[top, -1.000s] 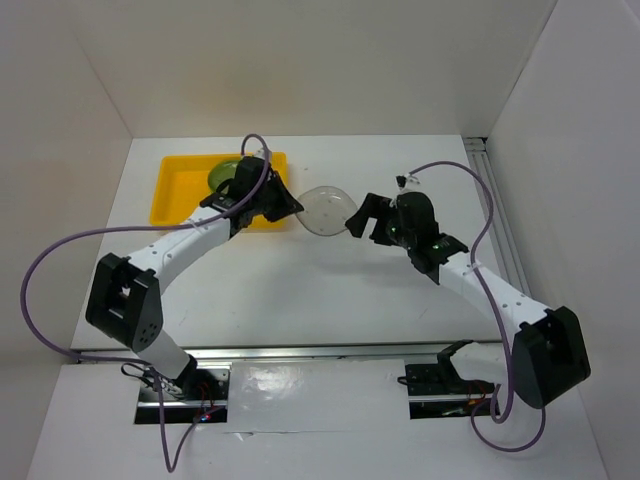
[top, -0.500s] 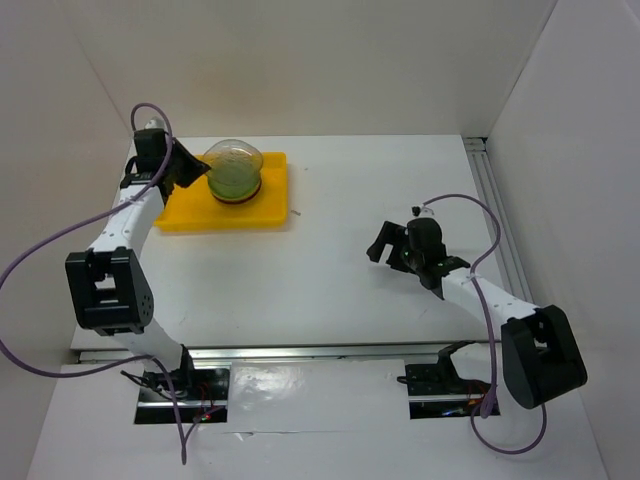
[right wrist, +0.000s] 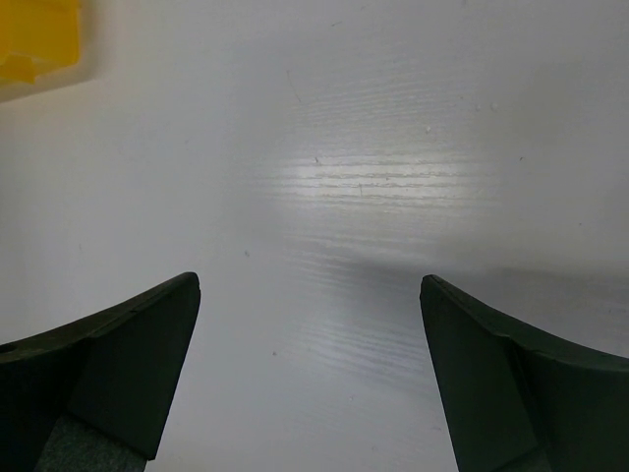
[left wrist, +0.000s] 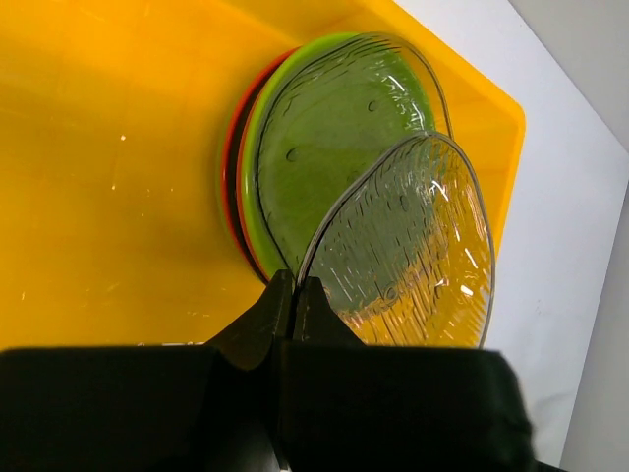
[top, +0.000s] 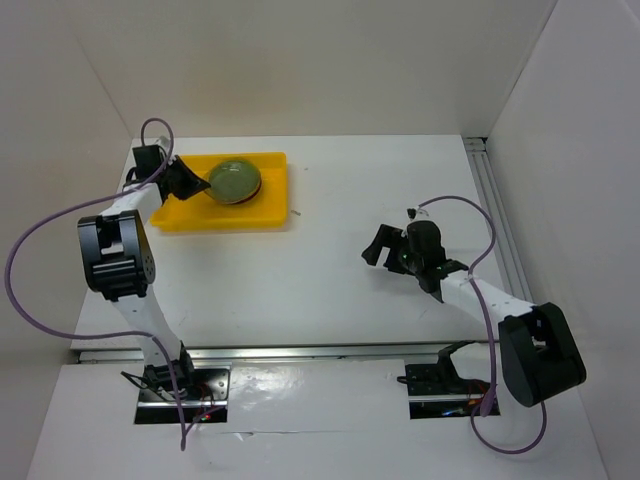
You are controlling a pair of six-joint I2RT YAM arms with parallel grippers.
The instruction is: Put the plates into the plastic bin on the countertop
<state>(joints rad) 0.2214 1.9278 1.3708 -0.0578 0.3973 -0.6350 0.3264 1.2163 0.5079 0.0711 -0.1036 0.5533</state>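
Left wrist: left jaws pinch grey plate [left wrist: 413, 246] rim over yellow bin [left wrist: 98, 197]; right jaws spread.

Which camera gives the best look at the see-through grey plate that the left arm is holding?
The left wrist view: the translucent grey round plastic plate sits large and close there, its rim pinched in the left pincer. The top view shows it only small and distant; the right wrist view misses it entirely.

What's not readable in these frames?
- Plate count in the bin: in the left wrist view the stacked plates cover each other; only rims show.
- Whether the clear plate in the left pincer rests on them: overlap, cannot tell.
- Right wrist view: the bin is cut off by the frame's corner.
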